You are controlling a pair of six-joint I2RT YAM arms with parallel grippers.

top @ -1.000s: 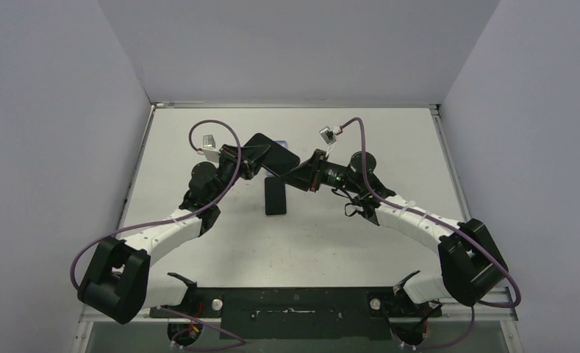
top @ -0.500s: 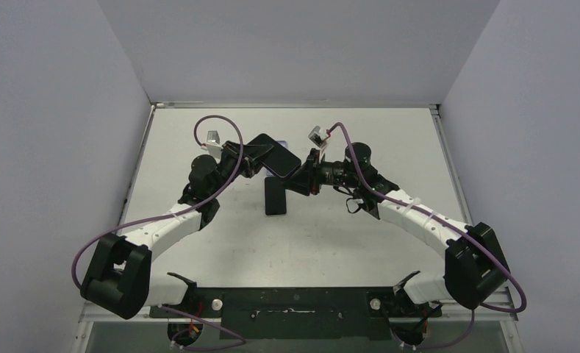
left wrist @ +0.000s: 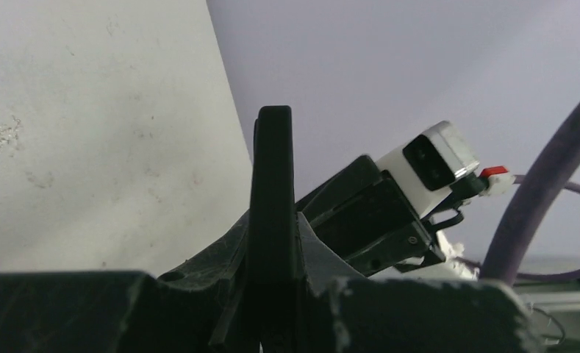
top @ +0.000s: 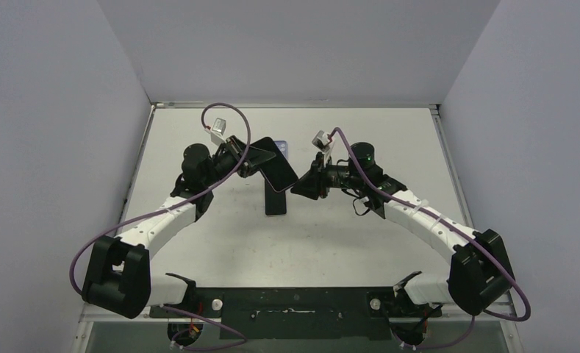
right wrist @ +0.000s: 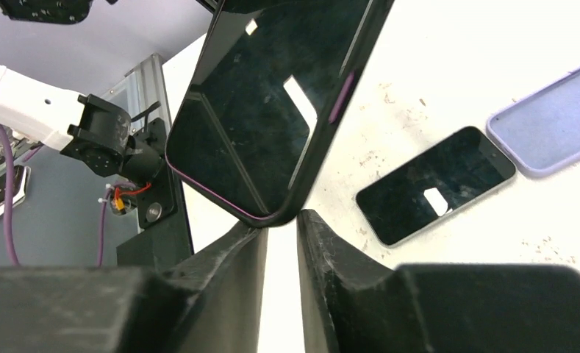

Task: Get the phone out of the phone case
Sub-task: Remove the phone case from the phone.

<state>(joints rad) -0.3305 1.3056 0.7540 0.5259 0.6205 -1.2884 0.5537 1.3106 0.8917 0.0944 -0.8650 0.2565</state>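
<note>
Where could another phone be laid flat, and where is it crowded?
Free: the near table strip between the arm bases and the lying phone, and the far right corner. Crowded: the middle, where the left gripper holds the cased phone, the right gripper at its corner, the lilac case behind.

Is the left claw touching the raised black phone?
Touching. The left wrist view shows the phone edge-on, clamped between both fingers of the left claw, with no gap.
</note>
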